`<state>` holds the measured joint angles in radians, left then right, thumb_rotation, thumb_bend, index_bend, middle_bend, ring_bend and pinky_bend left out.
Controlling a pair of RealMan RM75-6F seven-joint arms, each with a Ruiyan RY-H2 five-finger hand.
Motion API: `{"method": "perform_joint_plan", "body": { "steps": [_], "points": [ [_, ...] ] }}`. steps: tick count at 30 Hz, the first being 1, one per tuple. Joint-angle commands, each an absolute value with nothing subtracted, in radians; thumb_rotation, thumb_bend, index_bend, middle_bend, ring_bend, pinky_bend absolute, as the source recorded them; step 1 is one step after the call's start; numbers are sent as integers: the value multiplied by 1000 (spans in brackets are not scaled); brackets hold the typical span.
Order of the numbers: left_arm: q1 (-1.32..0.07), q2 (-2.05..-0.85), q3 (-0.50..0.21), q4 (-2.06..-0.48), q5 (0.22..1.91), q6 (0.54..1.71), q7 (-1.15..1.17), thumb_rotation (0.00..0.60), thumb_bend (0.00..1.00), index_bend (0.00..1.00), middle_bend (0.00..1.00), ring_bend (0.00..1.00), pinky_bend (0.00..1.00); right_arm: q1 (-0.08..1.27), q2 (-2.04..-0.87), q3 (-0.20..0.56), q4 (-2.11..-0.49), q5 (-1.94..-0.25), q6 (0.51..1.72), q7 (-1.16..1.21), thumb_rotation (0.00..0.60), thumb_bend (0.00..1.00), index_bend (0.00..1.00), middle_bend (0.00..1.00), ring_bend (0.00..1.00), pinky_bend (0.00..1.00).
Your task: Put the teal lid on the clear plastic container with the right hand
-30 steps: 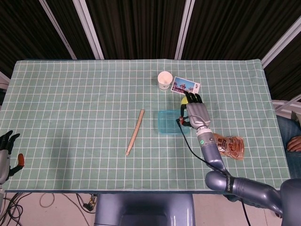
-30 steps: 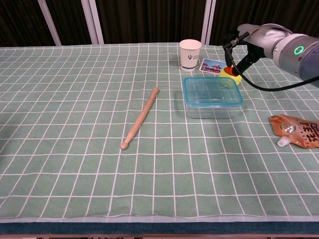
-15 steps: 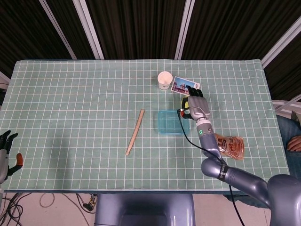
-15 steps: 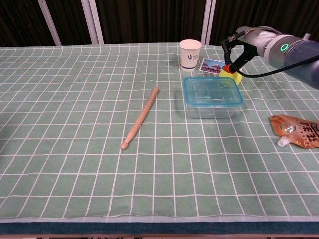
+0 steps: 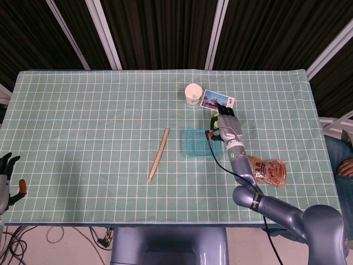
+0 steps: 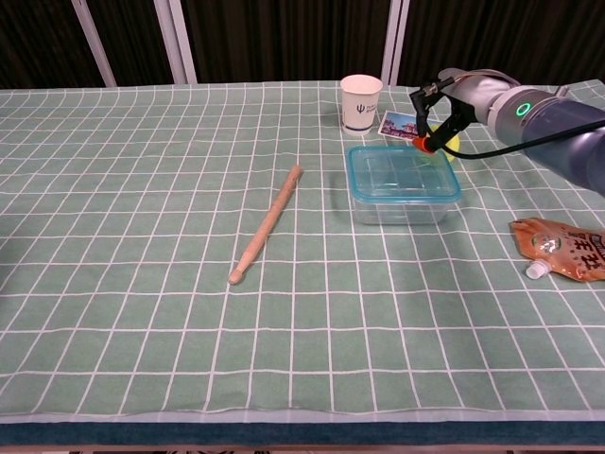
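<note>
The teal lid [image 6: 402, 172] lies on top of the clear plastic container [image 6: 402, 208], right of the table's middle; from the head view they show as one teal square [image 5: 197, 142]. My right hand [image 5: 228, 125] hovers at the container's right far corner with fingers stretched out towards the far edge, holding nothing. In the chest view its wrist [image 6: 477, 93] reaches in from the right above that corner. My left hand [image 5: 6, 178] hangs off the table's near left corner, fingers apart and empty.
A white paper cup [image 6: 361, 102] and a picture card [image 5: 218, 101] stand just beyond the container. A yellow object [image 6: 452, 148] peeks out behind its right far corner. A wooden stick [image 5: 159, 154] lies left of it, and an orange sauce pouch [image 6: 565, 248] lies to the right.
My right hand has shifted a little towards the far edge and down, closer over the container's right far corner. The lid and container have not moved. The left hand has stayed put.
</note>
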<state>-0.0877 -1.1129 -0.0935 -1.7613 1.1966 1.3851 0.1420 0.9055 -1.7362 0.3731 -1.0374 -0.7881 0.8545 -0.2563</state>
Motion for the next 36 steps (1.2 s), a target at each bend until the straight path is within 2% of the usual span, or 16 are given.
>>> {"method": "perform_joint_plan", "body": {
  "steps": [1, 13, 36],
  "points": [
    [-88, -1112, -94, -1763, 1193, 1383, 140, 600, 568, 114, 0, 0, 0, 909, -1745, 374, -1021, -787, 848, -256, 600, 640, 707, 52, 0, 0],
    [-90, -1111, -97, -1764, 1189, 1383, 140, 600, 568, 114, 0, 0, 0, 916, -1772, 369, -949, -777, 806, -260, 600, 641, 709, 53, 0, 0],
    [-90, -1110, -97, -1766, 1191, 1386, 140, 600, 568, 114, 0, 0, 0, 918, -1765, 354, -980, -756, 787, -327, 600, 641, 717, 52, 0, 0]
  ]
}}
